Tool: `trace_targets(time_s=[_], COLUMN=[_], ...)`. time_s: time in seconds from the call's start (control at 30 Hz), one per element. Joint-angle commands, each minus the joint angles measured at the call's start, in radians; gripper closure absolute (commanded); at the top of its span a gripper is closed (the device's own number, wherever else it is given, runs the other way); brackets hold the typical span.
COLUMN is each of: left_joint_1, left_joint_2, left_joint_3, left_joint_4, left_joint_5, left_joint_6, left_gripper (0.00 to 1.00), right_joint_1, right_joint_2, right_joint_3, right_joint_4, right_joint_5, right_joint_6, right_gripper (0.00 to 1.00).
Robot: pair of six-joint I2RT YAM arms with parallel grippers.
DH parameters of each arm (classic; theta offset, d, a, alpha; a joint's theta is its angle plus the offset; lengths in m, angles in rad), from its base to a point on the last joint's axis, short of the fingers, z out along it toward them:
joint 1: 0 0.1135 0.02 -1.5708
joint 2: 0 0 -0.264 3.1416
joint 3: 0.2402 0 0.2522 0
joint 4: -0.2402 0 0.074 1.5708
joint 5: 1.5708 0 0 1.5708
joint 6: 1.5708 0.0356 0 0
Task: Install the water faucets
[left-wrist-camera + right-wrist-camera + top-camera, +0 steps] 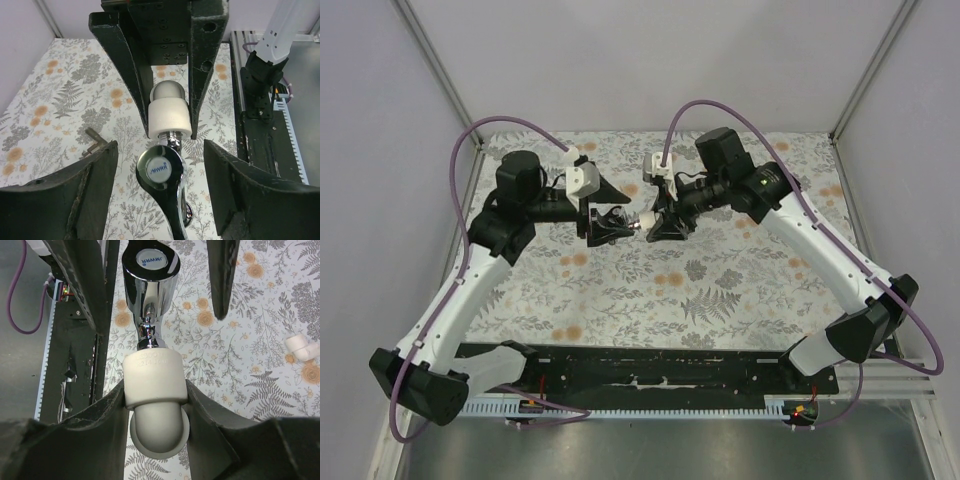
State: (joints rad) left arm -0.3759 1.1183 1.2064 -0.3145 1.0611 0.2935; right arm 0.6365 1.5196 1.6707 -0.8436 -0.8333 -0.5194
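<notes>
A shiny chrome water faucet (pixel 638 222) hangs above the middle of the table between both grippers. Its threaded end sits in a white plastic elbow fitting (pixel 154 382). My right gripper (pixel 155 392) is shut on that fitting, with one finger pressed to each side. In the left wrist view the faucet (pixel 161 172) shows its round labelled cap and curved handle. My left gripper (pixel 160 187) is open, its fingers (pixel 90 185) standing either side of the handle with a gap on each side. In the top view the left gripper (pixel 610 225) faces the right gripper (pixel 662 222).
A second white fitting (pixel 301 346) lies on the flowered tablecloth to the left. A small dark bent piece (pixel 94 141) lies on the cloth to the right. A black base strip (pixel 650 365) runs along the near edge. Grey walls and frame posts (pixel 865 70) enclose the table.
</notes>
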Motion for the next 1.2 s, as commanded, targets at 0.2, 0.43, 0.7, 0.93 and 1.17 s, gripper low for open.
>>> trace_targets(time_s=[0.2,0.43,0.7,0.93,1.17], left_joint_1=[-0.081,-0.089,-0.13,-0.335,-0.579], left_joint_2=[0.058,0.037,0.005,-0.213,-0.221], left_joint_3=[0.078,0.064,0.009,-0.385,-0.62], left_joint_4=[-0.227,-0.233,-0.2,0.433,0.852], left_joint_5=[-0.119,-0.135,-0.16,-0.769,-1.33], left_joint_6=[0.234,0.253,0.26,0.142,0.251], left_gripper=[0.36,0.55,0.98,0.98,0.98], right_joint_1=[0.02,0.031,0.038,0.04,0.04], right_joint_2=[-0.018,-0.019,-0.001,0.024,0.01], right_joint_3=[0.052,0.05,0.034,-0.017,-0.094], right_joint_4=[0.008,0.006,0.067,0.222,0.333], right_joint_5=[0.037,0.045,0.039,0.232,0.387], right_joint_6=[-0.036,-0.037,0.105,0.578,0.969], right_gripper=[1.0,1.0,1.0,1.0,0.97])
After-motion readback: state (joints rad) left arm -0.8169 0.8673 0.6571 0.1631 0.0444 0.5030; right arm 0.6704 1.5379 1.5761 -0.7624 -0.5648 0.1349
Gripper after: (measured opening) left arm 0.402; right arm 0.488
